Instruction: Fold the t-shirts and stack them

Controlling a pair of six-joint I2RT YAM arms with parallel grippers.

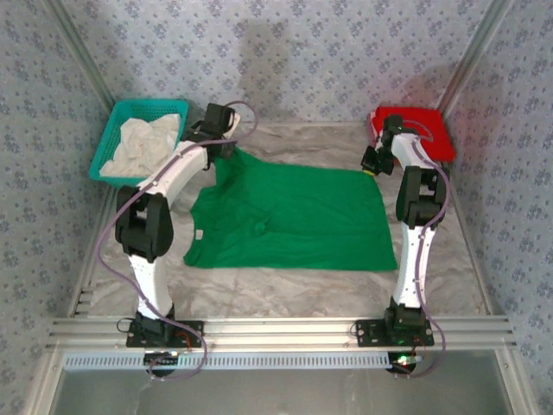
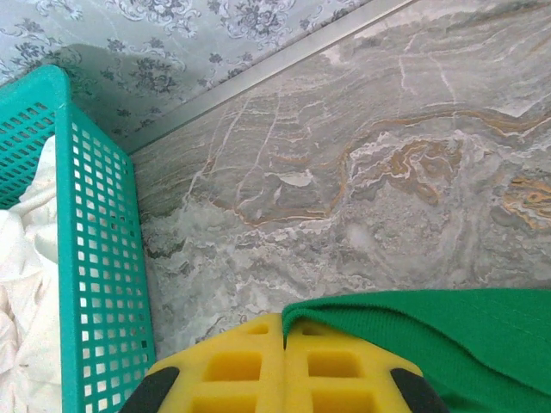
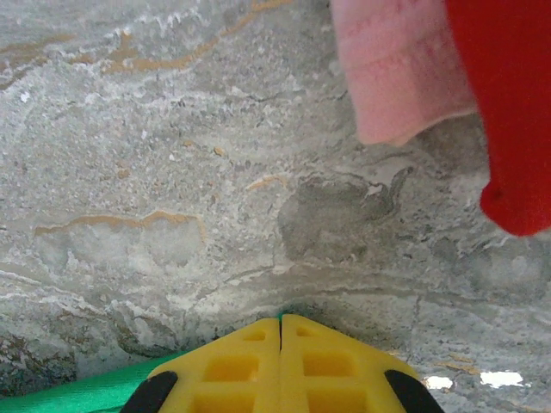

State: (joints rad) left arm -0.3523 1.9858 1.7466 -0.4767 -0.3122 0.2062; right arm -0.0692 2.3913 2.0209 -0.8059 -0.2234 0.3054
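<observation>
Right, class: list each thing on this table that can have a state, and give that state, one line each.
green t-shirt, spread flat, unfolded, pinched at both far corners.
red t-shirt, lying apart at the far right corner.
teal basket, upright, holding white cloth.
left tool, shut on the green t-shirt.
right tool, shut on the green t-shirt.

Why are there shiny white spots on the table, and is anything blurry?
Right wrist view: light glares off the table at bottom right, and the pink cloth looks blurry. Top view: a dim shadow falls on the back wall.
</observation>
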